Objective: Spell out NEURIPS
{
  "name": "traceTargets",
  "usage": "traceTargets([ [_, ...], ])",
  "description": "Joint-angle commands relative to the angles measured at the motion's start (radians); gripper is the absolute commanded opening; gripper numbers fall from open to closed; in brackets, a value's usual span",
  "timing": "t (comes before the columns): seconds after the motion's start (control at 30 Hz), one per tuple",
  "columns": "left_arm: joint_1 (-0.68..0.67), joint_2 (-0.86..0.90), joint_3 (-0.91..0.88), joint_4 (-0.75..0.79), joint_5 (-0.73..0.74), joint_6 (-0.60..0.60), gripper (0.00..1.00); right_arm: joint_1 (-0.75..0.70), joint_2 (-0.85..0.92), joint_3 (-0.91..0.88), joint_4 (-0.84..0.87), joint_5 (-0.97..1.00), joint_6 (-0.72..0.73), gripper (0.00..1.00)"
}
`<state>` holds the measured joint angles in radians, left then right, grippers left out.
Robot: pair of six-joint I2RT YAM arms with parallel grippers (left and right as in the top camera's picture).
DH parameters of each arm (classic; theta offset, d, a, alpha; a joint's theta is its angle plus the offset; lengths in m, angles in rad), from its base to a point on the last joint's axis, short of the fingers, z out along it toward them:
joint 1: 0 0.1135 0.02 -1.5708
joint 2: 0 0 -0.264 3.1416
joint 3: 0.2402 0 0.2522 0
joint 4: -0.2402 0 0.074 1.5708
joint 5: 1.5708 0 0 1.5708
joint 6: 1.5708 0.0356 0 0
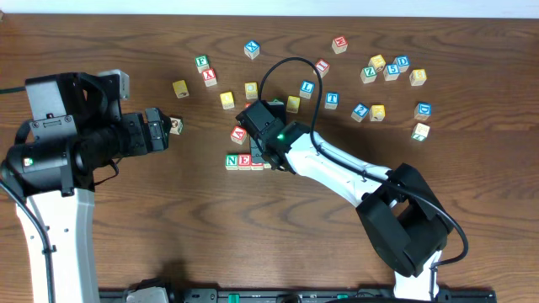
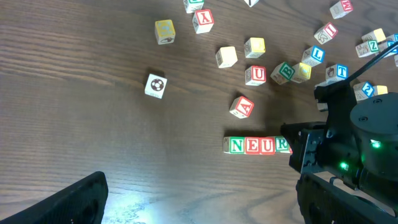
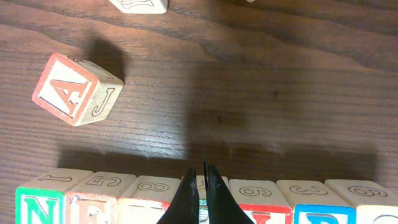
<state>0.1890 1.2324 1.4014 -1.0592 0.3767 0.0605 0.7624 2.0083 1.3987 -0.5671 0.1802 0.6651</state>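
A row of wooden cubes (image 1: 242, 161) lies at the table's middle. The left wrist view reads N, E, U, R (image 2: 258, 145) before the right arm hides the rest. From the right wrist I see the green N (image 3: 40, 204), the E (image 3: 93, 200), the U (image 3: 146, 200), a red I (image 3: 264, 204), a blue P (image 3: 317, 206) and one more cube (image 3: 367, 200) whose letter is cut off. My right gripper (image 3: 201, 171) is shut and empty, tips over the fourth cube. My left gripper (image 2: 199, 208) is open over bare wood, left of the row.
A red A cube (image 3: 74, 88) lies tilted just behind the row. A cube with a soccer ball picture (image 2: 155, 86) sits by my left gripper (image 1: 164, 130). Several loose letter cubes (image 1: 379, 67) are scattered across the back of the table.
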Motion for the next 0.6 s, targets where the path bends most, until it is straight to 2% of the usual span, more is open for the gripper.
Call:
traceTargets([
  [0.0, 0.004, -0.004, 0.016, -0.002, 0.007, 0.010, 0.95, -0.004, 0.006, 0.000, -0.009, 0.023, 0.016, 0.01],
  [0.57, 0.004, -0.004, 0.016, -0.002, 0.007, 0.010, 0.95, -0.001, 0.006, 0.000, -0.036, -0.008, 0.023, 0.01],
])
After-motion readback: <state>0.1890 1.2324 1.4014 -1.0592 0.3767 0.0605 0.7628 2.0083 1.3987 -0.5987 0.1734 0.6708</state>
